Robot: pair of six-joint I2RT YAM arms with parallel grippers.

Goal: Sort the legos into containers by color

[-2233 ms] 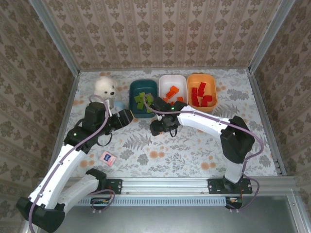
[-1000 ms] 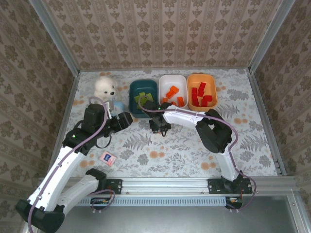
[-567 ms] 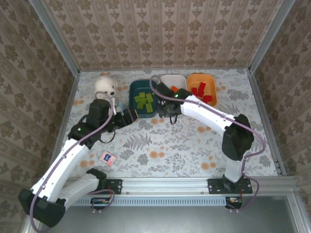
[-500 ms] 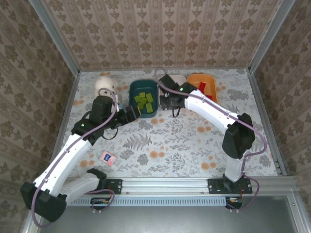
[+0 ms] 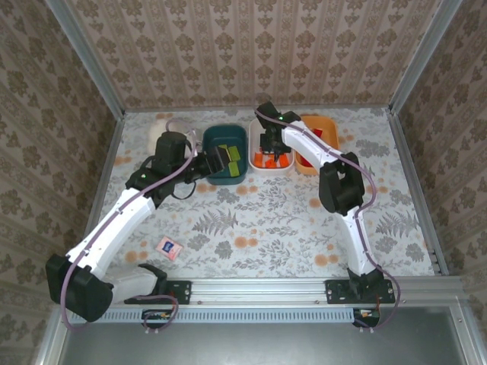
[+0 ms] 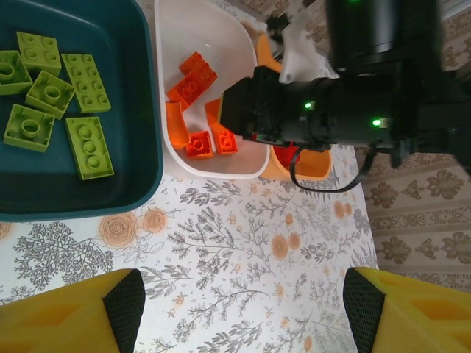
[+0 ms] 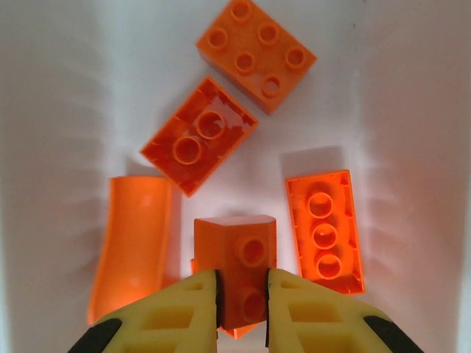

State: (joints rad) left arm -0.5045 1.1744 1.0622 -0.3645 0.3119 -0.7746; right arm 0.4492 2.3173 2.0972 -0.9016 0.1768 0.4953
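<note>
From above, the left hand (image 5: 222, 160) hangs over the near part of the teal tub (image 5: 224, 129). Next tub along, and the right hand (image 5: 272, 150) is pointing straight down into the white tub (image 5: 266, 170). The orange tub (image 5: 323, 122) sits just to that hand's right, partly under its arm. A small pink-and-white card (image 5: 168, 247) lies on the flowered tabletop (image 5: 259, 220), well back from the left hand, toward the arm bases.

On to the left wrist camera: both yellow fingers (image 6: 66, 320) are spread wide with only bare tabletop between them, so this hand is released and carrying nothing. Ahead and to its left, six green bricks (image 6: 51, 92) lie flat in the teal tub. Straight ahead is the white tub, with loose orange bricks (image 6: 195, 81) on its floor. The other arm's black wrist leans in over its far side.

Now the right wrist camera, and here's the grip! The two yellow fingers are clamped on the sides of an orange brick (image 7: 237, 276), which stands on edge with its studs facing the camera. It is down inside the white tub. More orange pieces lie just beyond the fingertips and on either side.
</note>
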